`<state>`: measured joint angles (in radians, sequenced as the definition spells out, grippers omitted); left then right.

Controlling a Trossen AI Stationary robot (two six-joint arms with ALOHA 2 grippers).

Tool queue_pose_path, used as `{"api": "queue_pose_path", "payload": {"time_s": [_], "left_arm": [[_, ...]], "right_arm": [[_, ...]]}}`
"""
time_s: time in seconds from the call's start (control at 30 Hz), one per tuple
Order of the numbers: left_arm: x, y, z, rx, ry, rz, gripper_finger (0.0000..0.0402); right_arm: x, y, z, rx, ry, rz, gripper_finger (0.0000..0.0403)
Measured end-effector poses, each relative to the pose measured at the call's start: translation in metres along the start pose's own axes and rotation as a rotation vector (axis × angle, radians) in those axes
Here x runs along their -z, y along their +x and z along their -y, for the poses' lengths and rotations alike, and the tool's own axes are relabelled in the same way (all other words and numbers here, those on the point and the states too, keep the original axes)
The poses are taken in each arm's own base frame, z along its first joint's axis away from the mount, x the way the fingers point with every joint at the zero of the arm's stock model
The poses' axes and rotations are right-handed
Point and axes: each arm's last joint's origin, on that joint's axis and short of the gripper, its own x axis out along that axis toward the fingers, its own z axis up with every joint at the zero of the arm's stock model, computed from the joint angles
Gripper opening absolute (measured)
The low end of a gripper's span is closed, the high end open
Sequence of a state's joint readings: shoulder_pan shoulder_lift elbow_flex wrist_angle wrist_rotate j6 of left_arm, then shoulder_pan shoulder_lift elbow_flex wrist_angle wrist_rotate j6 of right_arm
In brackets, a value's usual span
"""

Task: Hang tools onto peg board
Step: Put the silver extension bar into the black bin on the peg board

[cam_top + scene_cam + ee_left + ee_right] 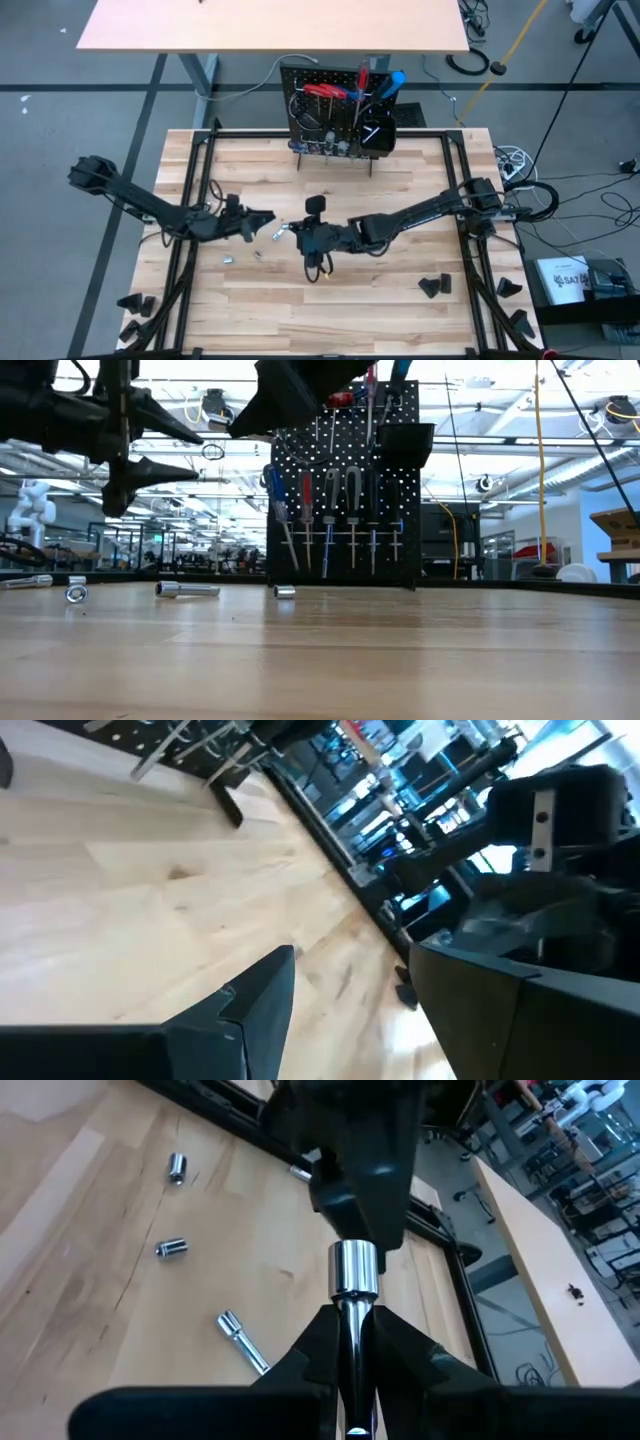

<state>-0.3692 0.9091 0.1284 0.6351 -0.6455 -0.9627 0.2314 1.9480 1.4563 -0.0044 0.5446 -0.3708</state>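
Tools already fill most of the peg board [338,118] at the far edge of the counter [400,300]: red- and blue-handled screwdrivers [305,508] hang in a row on its front.

I hold the right claw [352,1342] above the middle of the counter, pinching a silver socket extension bar [352,1285] between its fingers. The bar's socket end projects forward, level with the left claw [262,217], which faces it from just beside and stands spread, empty.

Loose pieces on the counter below (all well short of the board):
- two small sockets [177,1168];
- a second extension bar [241,1339], near the held one.

Risks I judge from here:
1. The grip is on a thin, smooth, round shaft. If the bar meets the left claw off-centre during a handover, it may rotate or slide out and drop.
2. Releasing before the left claw has closed would have the same result.
3. The board is crowded. Carrying the bar in at the wrong angle could knock a hung screwdriver off its hook.
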Motion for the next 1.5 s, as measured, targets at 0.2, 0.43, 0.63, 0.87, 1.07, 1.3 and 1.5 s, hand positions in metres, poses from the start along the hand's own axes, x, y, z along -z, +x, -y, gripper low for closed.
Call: {"api": "queue_pose_path", "payload": {"time_s": [0.2, 0.43, 0.63, 0.87, 1.07, 1.3, 1.5], "left_arm": [[0.001, 0.006, 0.009, 0.102, -0.015, 0.028, 0.0207], [0.010, 0.020, 0.014, 0.078, 0.013, -0.007, 0.0207], [0.014, 0.032, 0.027, 0.113, 0.057, -0.050, 0.0207], [0.016, 0.040, 0.036, 0.134, 0.101, -0.076, 0.0207], [0.021, 0.042, 0.034, 0.134, 0.106, -0.103, 0.0207], [0.020, 0.043, 0.033, 0.127, 0.116, -0.103, 0.0161], [0.018, 0.045, 0.030, 0.115, 0.139, -0.094, 0.0105]], "right_arm": [[0.002, 0.001, -0.001, -0.015, 0.012, -0.014, 0.0030], [0.004, 0.003, 0.000, -0.029, 0.023, -0.021, 0.0030], [0.007, 0.003, 0.000, -0.035, 0.025, -0.043, 0.0030], [0.007, 0.003, 0.000, -0.035, 0.028, -0.049, 0.0030], [0.007, 0.004, 0.001, -0.028, 0.029, -0.051, 0.0030], [0.007, 0.003, 0.001, -0.028, 0.033, -0.051, 0.0030], [0.008, 0.003, 0.001, -0.029, 0.037, -0.061, 0.0030]]}}
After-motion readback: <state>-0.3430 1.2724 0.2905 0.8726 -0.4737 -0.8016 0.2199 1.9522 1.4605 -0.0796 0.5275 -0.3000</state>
